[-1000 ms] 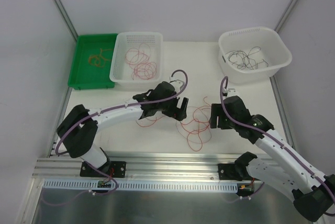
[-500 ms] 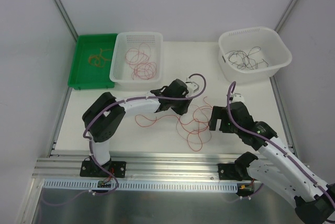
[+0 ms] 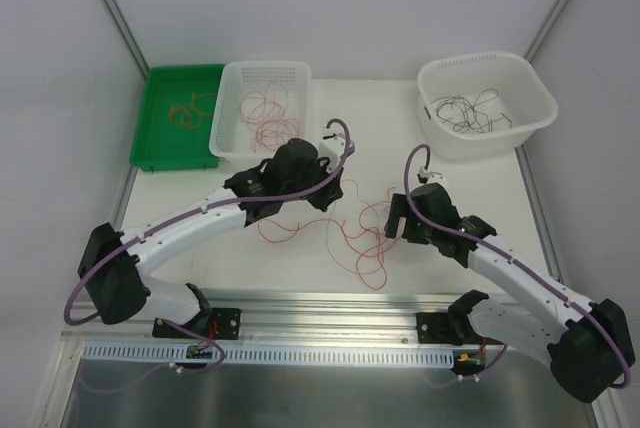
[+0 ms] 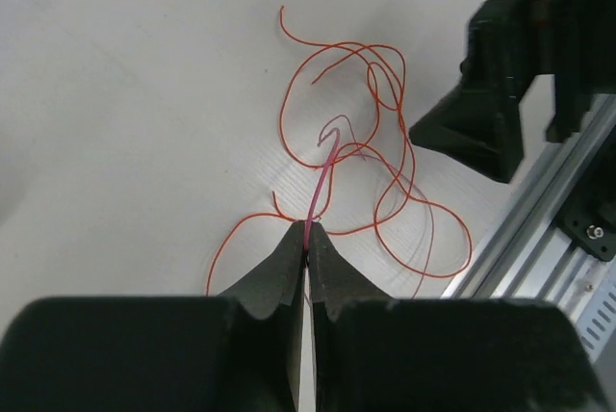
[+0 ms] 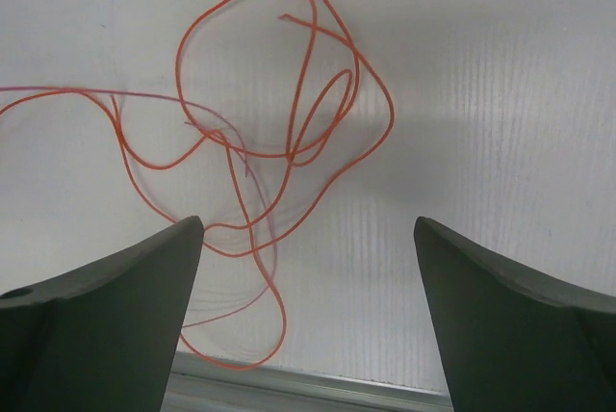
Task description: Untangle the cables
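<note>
Pinching 1 red cable [image 4: 321, 186] above the middle of the table: your left end effector [image 4: 308, 239]. Right end effector [image 5: 306, 234] spread above the loose cables [image 5: 289, 154].

The cables [image 5: 292, 154] lie on the table [image 3: 365, 118] between left claw [image 4: 308, 231] and right claw [image 5: 308, 224].

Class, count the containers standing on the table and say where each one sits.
3: a green tray at the far left, a white perforated basket beside it, and a white tub at the far right. None appears hidden.
</note>
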Controlling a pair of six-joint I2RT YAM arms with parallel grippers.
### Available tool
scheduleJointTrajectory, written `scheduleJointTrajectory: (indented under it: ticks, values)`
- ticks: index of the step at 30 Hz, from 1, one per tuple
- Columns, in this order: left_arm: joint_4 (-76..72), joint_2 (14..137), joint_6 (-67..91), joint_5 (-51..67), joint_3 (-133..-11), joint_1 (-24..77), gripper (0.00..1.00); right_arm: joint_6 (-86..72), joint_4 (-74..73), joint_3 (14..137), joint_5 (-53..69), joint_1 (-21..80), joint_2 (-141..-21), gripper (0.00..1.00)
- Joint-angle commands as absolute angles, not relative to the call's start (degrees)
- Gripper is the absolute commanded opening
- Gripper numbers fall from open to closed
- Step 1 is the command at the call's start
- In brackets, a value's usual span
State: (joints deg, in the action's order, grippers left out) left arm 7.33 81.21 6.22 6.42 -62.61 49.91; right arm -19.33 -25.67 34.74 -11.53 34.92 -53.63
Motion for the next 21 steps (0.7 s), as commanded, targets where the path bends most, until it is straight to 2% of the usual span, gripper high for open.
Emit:
scheduleJointTrajectory:
  ticks: [1, 3, 6, 7, 12, 13, 15, 17, 19, 21]
  values:
    - [17.82, 74.81, 6.77, 3.17, -65.91, 50.1, 0.0, -20.74, -19.08, 35.86, -11.25, 33.58, -57.91, 0.95]
    - [23.69, 73.22, 7.03, 3.25, -69.41, 50.01, 0.0, -20.74, -16.72, 35.77, -10.9, 32.96, -61.24, 0.92]
    - [27.5, 70.14, 8.25, 5.27, -73.11, 50.01, 0.0, -20.83, -13.72, 36.12, -9.94, 31.82, -66.42, 0.82]
    - [28.99, 68.66, 8.7, 6.4, -73.82, 50.01, 0.0, -21.0, -13.1, 36.21, -9.84, 31.47, -67.58, 0.76]
    - [35.14, 65.57, 10.02, 5.81, -80.93, 49.48, 0.0, -21.88, -10.19, 36.04, -9.4, 30.5, -74.08, 0.64]
    - [36.72, 65.22, 10.02, 5.02, -82.25, 49.22, 0.0, -21.97, -10.28, 35.95, -9.4, 30.15, -74.79, 0.59]
    - [41.47, 65.39, 9.67, 2.9, -87.33, 47.91, 0.0, -21.62, -11.16, 35.6, -9.93, 30.06, -74.53, 0.53]
    - [46.46, 66.0, 9.49, 2.72, -91.56, 46.59, 0.0, -21.53, -12.3, 34.89, -10.63, 29.8, -72.96, 0.43]
    - [48.6, 66.36, 8.88, 4.3, -98.5, 44.05, 0.0, -21.36, -13.62, 34.37, -12.39, 29.62, -71.9, 0.33]
    - [50.53, 66.45, 8.27, 7.45, -104.9, 41.76, 0.0, -20.92, -15.46, 34.02, -13.97, 29.44, -70.58, 0.27]
